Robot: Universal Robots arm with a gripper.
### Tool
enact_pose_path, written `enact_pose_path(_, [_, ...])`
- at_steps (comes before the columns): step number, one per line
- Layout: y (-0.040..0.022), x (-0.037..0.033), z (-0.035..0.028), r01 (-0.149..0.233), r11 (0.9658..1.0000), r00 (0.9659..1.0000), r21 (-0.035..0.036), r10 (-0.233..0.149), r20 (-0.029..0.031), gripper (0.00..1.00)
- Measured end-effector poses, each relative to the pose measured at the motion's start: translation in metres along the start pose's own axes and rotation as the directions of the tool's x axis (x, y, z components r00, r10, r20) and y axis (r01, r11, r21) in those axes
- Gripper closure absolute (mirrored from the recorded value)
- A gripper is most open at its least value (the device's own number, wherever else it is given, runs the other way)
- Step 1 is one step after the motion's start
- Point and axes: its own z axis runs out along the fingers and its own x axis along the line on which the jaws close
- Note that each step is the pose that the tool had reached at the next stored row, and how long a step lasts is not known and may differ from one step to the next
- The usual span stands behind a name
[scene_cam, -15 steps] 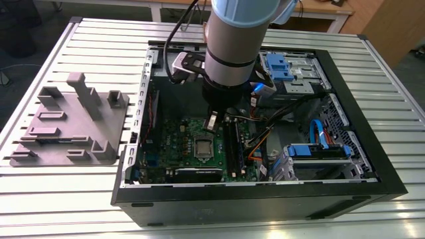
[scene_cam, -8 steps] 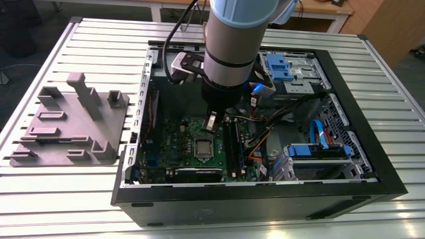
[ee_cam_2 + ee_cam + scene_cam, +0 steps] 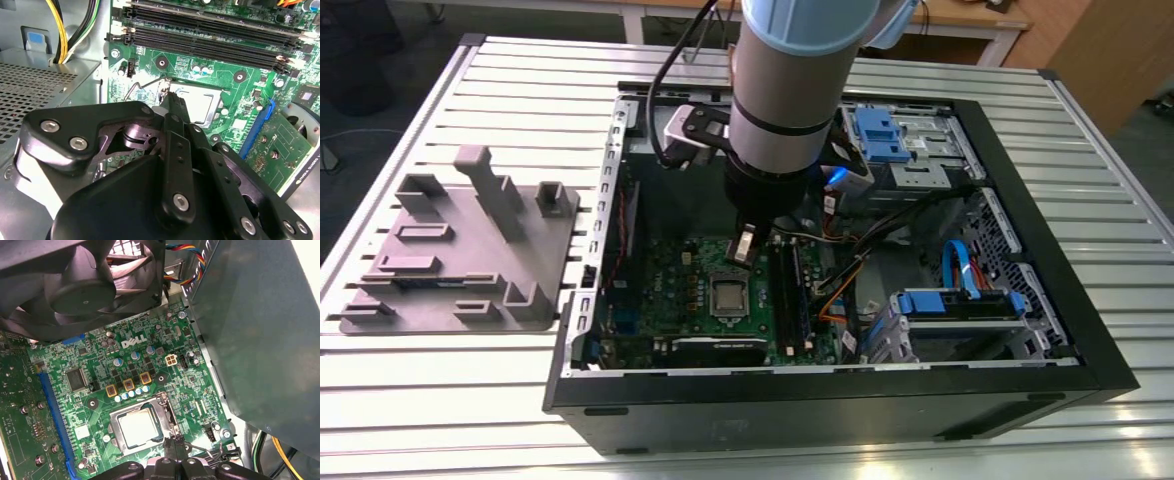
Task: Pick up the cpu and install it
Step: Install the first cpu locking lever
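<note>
Exterior view: claw [image 3: 744,247] hangs inside the open case [image 3: 854,402], with the cpu [image 3: 724,294] just below its tips.

Second wrist view: fingers pinched together, holding nothing, tips at the socket frame [image 3: 212,119] corner.

First wrist view: lever wire [image 3: 200,447] just beside the tips. Likely risk: slipping off and gouging the board [image 3: 200,390] or the chip.

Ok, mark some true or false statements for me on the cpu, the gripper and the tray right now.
1. The cpu lies in the socket. True.
2. The gripper holds the cpu. False: it is shut on nothing, with its tips at the socket's edge.
3. The grey tray sits inside the case. False: it is on the table outside the case, at the exterior view's left.
4. The gripper is inside the case, over the motherboard. True.
</note>
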Motion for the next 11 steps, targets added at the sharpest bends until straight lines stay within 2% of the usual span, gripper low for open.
enact_pose_path(4, [0.0002, 0.0000, -0.0026, 0.000, 1.0000, 1.0000, -0.0001, 0.000, 0.0002, 0.90])
enact_pose_path(11, [0.0010, -0.0005, -0.0196, 0.000, 1.0000, 1.0000, -0.0006, 0.000, 0.0016, 0.90])
